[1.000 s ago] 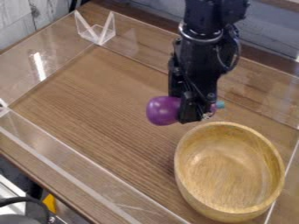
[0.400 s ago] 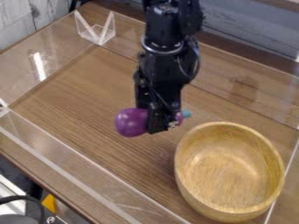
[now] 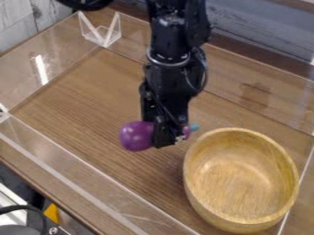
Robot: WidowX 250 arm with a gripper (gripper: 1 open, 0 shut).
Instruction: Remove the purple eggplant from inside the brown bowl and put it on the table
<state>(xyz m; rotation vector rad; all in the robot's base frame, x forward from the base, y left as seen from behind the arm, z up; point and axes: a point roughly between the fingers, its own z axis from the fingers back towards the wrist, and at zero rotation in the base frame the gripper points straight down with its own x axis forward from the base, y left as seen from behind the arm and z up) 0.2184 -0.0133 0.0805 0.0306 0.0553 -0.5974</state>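
- Wood-grain table [image 3: 86,110], fenced by clear acrylic walls [image 3: 61,179], fills the scene, with a folded clear plastic stand [image 3: 101,27] near the far-left corner.
- Black robot arm [image 3: 174,46] reaches straight down, its gripper [image 3: 157,134] clenched on the purple eggplant [image 3: 136,135], whose bulbous end juts out to the left of the fingers.
- A second ago, the gripper hung further right and higher, close above the far rim of the brown bowl [image 3: 241,176]; it has since swung left and dropped, carrying the eggplant clear of the bowl.
- Since the picture just before this one, the change is slight: a small further drop with the grip unchanged.
- Brown bowl sits empty at lower right, its wooden interior bare; the eggplant is now beside its left rim, outside it, over open tabletop.
- Whether the eggplant already touches the wood cannot be told from this angle; it appears just above or barely on the surface.
- Judged from this, the removal is done and the placing nearly so: what remains looks like a final short lowering, opening the fingers and backing away.
- The rounded toy may roll once released, so a low, gentle letting-go seems wise.
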